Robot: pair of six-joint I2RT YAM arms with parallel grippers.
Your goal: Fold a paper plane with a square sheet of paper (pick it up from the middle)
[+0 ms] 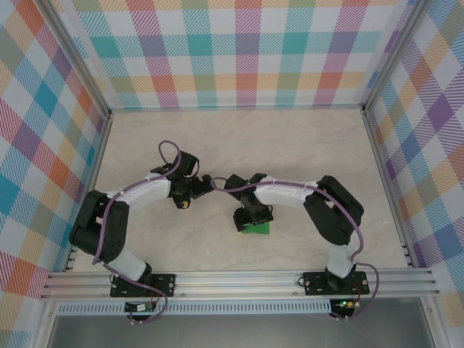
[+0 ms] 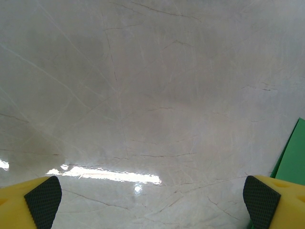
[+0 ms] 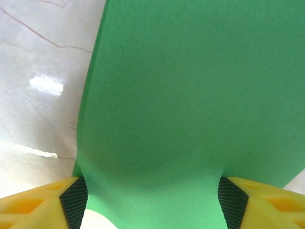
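Early stage: my right gripper point(image 3: 153, 205), jaws spread, straddles the square sheet of paper point(image 3: 190, 95) lying mid-table point(image 1: 304, 145); left gripper point(image 2: 152, 200) spread and empty alongside; I judge the sheet already folded in half

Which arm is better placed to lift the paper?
Right. The right gripper sits on the paper, which spans the gap and meets both pads. The left gripper hangs open over the table, with the paper just at the right edge of its view.
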